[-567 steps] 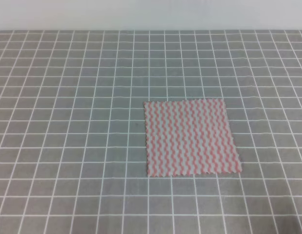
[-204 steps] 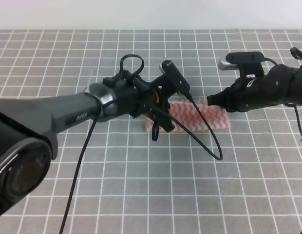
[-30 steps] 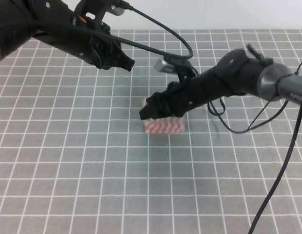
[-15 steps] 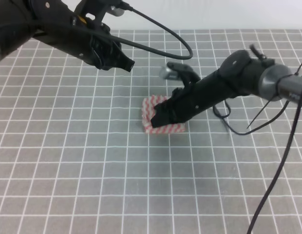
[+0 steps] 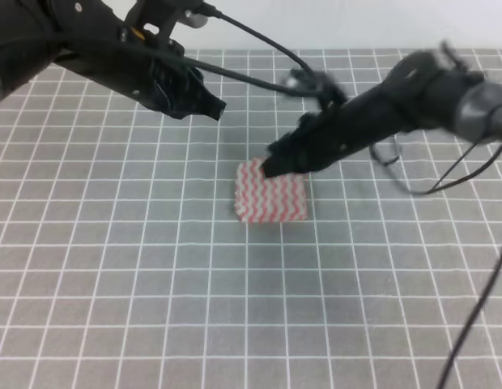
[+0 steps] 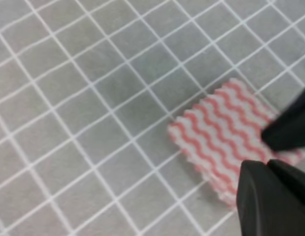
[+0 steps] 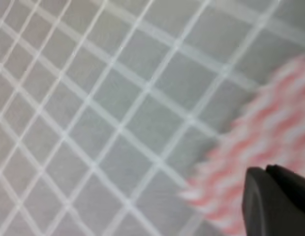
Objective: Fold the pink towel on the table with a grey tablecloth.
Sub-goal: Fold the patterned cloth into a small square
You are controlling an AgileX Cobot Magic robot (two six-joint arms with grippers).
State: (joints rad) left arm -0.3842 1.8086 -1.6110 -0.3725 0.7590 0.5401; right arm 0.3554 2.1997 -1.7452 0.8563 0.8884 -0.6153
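We see two matte-black arms w/ chunky jointed housings; left arm [image 5: 113, 57] shows a small yellow spot, right arm [image 5: 380, 113] trails thin black looping cables.

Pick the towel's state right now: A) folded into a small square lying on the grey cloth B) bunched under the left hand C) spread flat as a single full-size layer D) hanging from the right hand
A: the pink towel lies as a compact square on the grey tablecloth, with stacked layer edges showing in the left wrist view.
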